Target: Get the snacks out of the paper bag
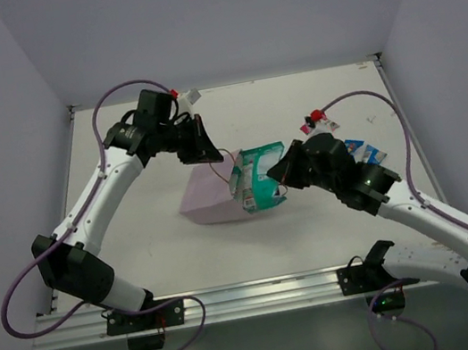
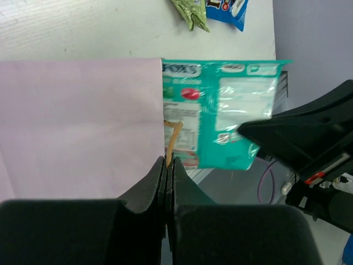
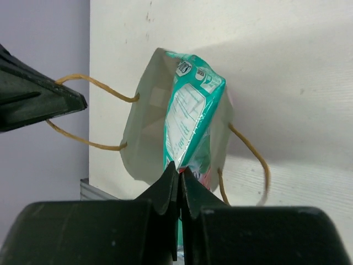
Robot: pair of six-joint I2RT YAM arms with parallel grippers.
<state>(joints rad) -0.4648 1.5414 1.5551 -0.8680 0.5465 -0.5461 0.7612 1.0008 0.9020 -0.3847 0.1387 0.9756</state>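
Two risks are judged here: the paper bag (image 1: 210, 202), lying on its side on the table (image 1: 294, 101), could be dragged along if the cord handle (image 2: 172, 135) slips or tears, & the teal packet (image 1: 260, 179), roughly half out of the bag mouth, could be dropped if the thin pinch on its edge gives. L gripper (image 2: 168, 161): jaws pressed together on the cord handle, no gap. R gripper (image 3: 179, 172): jaws clamped on the packet's lower edge. Other snacks (image 1: 361, 151) are seen lying on the table by the R arm.
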